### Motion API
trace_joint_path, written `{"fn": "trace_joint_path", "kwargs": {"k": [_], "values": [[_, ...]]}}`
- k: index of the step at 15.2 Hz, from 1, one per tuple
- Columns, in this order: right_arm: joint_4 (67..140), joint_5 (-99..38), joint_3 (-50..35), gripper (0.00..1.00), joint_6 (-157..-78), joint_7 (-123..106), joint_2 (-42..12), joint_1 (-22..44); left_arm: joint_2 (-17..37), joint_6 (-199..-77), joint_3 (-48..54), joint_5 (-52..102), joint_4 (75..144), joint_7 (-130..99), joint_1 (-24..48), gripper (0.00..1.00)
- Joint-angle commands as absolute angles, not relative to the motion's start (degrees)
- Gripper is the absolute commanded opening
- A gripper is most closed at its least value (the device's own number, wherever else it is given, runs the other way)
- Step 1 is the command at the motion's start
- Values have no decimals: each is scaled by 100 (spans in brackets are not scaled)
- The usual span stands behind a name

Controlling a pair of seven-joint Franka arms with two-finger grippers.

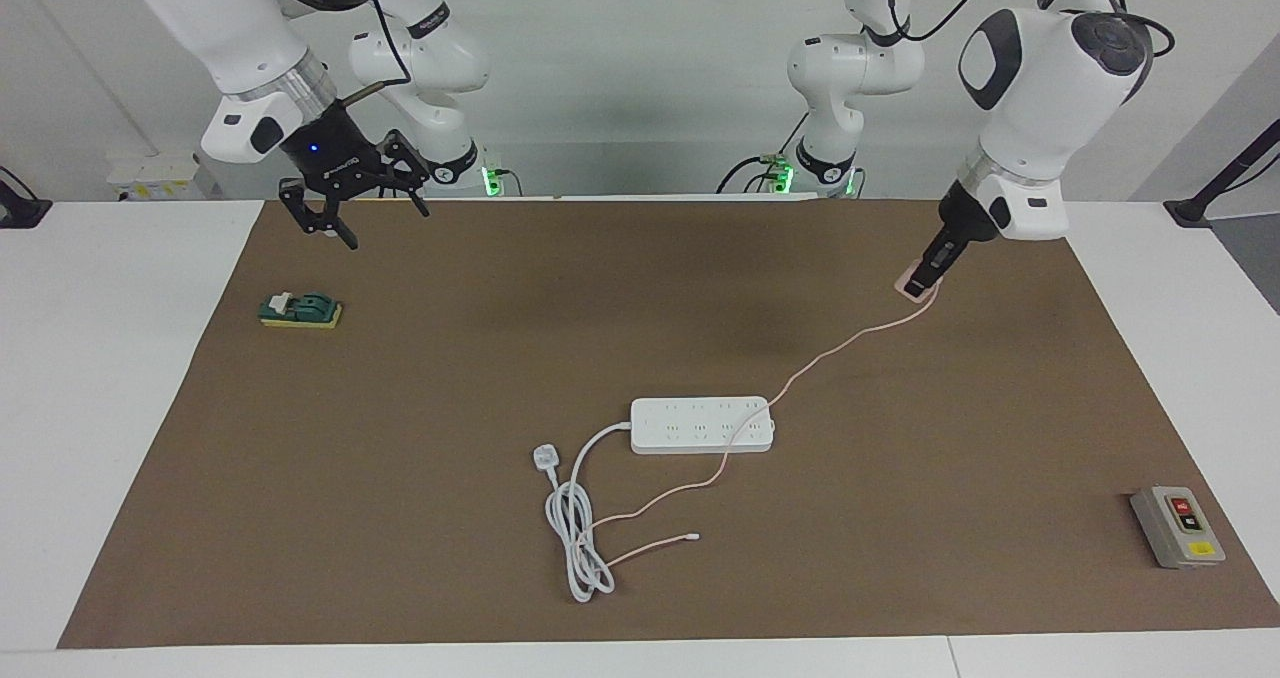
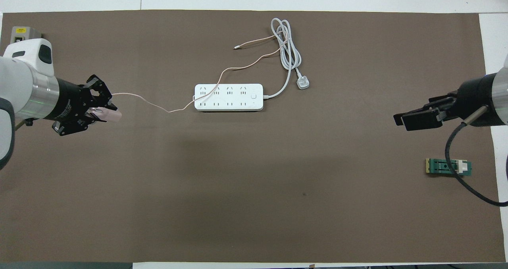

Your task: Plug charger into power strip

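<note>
The table (image 1: 120, 378) is white and smooth, covered by a matte brown mat (image 1: 400, 438) across most of both frames.

The power strip (image 1: 702, 425) is a long, flat, white plastic block with two rows of sockets, lying at the centre of the facing view. Its thick white cord (image 1: 572, 518) coils in loops below and left of it, ending in a white three-pin plug (image 1: 544, 455).

The charger (image 1: 916, 286) is a small pale pink cube at the right of the upper half of the facing view. Its thin pink cable (image 1: 830, 351) runs down across the power strip to a small white connector (image 1: 692, 535).

A green and yellow switch block (image 1: 300, 310) sits at the left edge of the mat; a grey box with red and yellow buttons (image 1: 1177, 526) sits at lower right.

Left claw (image 1: 926, 276): partly closed on the charger, holding it well above the mat.

Right claw (image 1: 345, 213): fingers spread wide, holding nothing, raised over the mat's upper left corner.
</note>
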State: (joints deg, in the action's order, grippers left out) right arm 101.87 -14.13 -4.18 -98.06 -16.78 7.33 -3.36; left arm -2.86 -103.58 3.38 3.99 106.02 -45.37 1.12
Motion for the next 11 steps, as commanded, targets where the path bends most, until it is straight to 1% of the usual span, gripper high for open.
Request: {"fn": "trace_joint_path", "kwargs": {"k": [1,4,5,7,9,11], "values": [[10187,-1073,-492,100,-9712,-1127,791,-483,-334,-10238,343,27,10477,-3501,-552,0],[10178,-827,-483,100,-9598,-879,791,-553,-273,-10678,343,9,10441,-2911,-1246,0],[10186,-826,-483,100,-9589,-862,800,-623,-264,-10696,334,0,10441,-2648,-1405,0],[10187,-826,-483,100,-9554,-861,800,-755,-211,-10722,343,-96,10441,-1911,-1966,0],[10187,-809,-475,100,-9309,-800,853,-835,-185,-10723,343,-255,10441,-1461,-2397,0],[10187,-782,-396,100,-9238,-581,844,-835,-211,-10705,343,-264,10485,-1336,-2654,0]]}}
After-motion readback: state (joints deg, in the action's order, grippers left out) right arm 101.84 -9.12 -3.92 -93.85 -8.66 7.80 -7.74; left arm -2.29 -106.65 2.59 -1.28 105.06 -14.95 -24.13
